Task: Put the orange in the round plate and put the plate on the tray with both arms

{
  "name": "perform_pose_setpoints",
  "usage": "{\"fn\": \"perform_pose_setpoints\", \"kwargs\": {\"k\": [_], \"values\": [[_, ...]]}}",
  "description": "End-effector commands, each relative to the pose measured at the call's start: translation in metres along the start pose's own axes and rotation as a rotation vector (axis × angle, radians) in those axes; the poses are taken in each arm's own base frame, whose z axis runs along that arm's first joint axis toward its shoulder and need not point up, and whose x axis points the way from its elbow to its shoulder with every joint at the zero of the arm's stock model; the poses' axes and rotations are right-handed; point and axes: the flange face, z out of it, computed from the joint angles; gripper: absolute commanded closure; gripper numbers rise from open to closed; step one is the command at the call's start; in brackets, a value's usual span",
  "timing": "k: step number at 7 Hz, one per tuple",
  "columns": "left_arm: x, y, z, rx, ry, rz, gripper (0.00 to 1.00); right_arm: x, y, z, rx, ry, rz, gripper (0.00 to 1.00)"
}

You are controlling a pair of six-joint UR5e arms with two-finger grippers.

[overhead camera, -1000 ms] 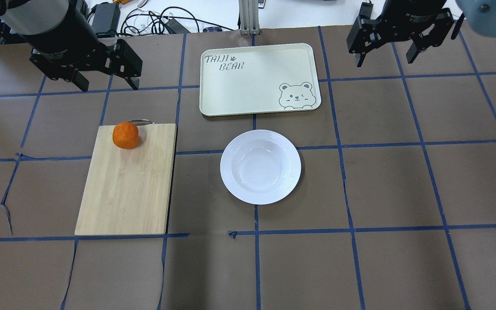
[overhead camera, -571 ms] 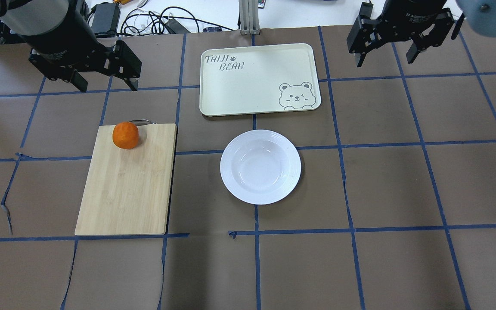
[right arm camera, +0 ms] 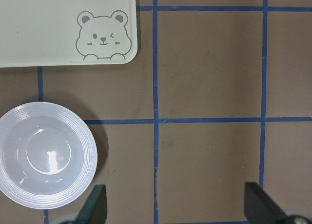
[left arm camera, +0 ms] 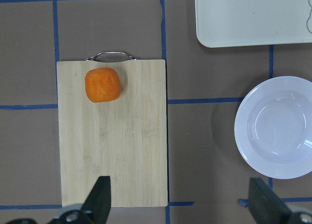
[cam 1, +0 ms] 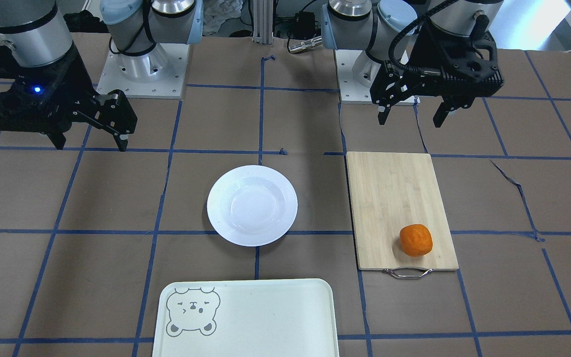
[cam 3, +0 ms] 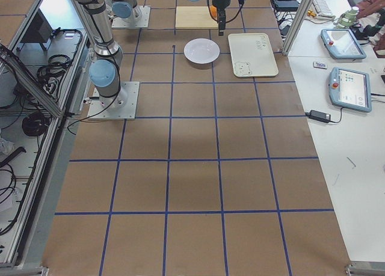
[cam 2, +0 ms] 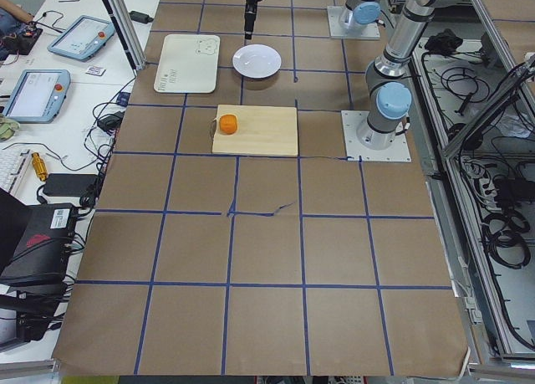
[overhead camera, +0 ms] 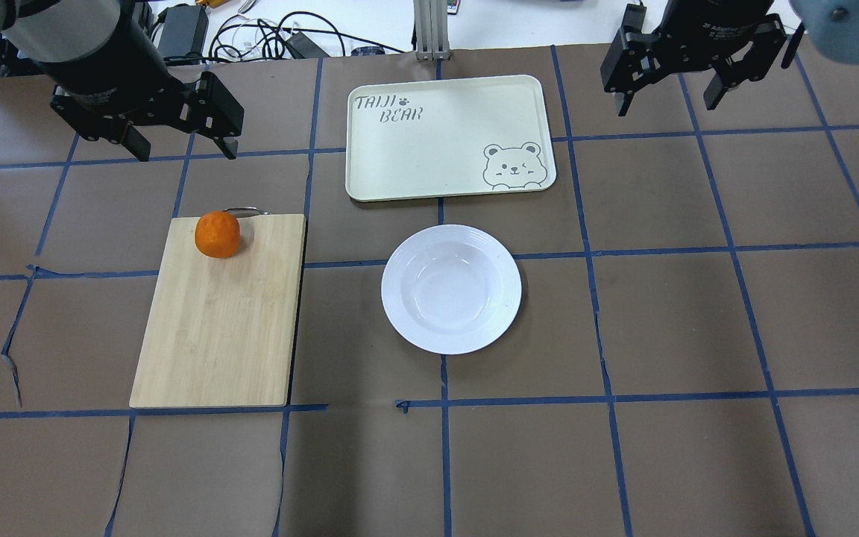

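The orange point(overhead camera: 217, 234) point(cam 1: 416, 240) point(left arm camera: 102, 85) rests on the handle end of a bamboo cutting board point(overhead camera: 213, 328). Mid-table, the white round plate point(overhead camera: 451, 289) point(cam 1: 252, 205) point(right arm camera: 46, 154) holds nothing. Beyond it lies the cream tray point(overhead camera: 448, 138) point(cam 1: 251, 317) with its bear face, also bare. My left gripper point(overhead camera: 185, 149) point(cam 1: 410, 121) hangs open high above the table, beyond the board's handle end in the overhead view. My right gripper point(overhead camera: 666, 106) point(cam 1: 91, 145) hangs open high to the right of the tray. Neither holds anything.
Cables and a power brick point(overhead camera: 180, 30) lie beyond the table's far edge. An aluminium post point(overhead camera: 427, 30) stands behind the tray. Brown paper with blue tape lines covers the table.
The left gripper has drifted slightly toward the far edge. The right gripper, orange, plate and tray have not moved.
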Motion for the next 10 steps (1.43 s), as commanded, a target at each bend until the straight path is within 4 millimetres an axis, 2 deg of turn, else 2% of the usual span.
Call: {"fn": "perform_pose_setpoints", "kwargs": {"k": [1, 2, 4, 5, 6, 7, 9, 10], "values": [[-0.018, -0.038, 0.043, -0.065, -0.002, -0.027, 0.0, 0.0, 0.0, 0.0, 0.0, 0.0, 0.0, 0.0], [-0.023, -0.065, 0.082, -0.079, -0.036, -0.024, 0.0, 0.0, 0.0, 0.0, 0.0, 0.0, 0.0, 0.0], [-0.034, -0.118, 0.201, -0.162, -0.126, -0.003, 0.0, 0.0, -0.001, 0.001, 0.002, -0.009, 0.002, 0.0], [-0.043, -0.124, 0.246, -0.231, -0.128, -0.006, 0.0, 0.0, -0.001, 0.0, 0.003, -0.011, 0.003, 0.0], [-0.061, -0.121, 0.289, -0.31, -0.169, -0.015, 0.0, 0.0, -0.001, 0.0, 0.006, -0.011, 0.003, 0.0], [-0.07, -0.118, 0.303, -0.346, -0.202, 0.018, 0.0, -0.001, -0.002, 0.0, 0.011, -0.014, 0.003, 0.0], [-0.072, -0.117, 0.319, -0.374, -0.205, 0.029, 0.0, -0.001, -0.002, 0.0, 0.009, -0.014, 0.003, 0.0], [-0.071, -0.113, 0.327, -0.391, -0.196, 0.038, 0.1, 0.0, -0.001, 0.0, 0.005, -0.012, 0.003, 0.0]]}}
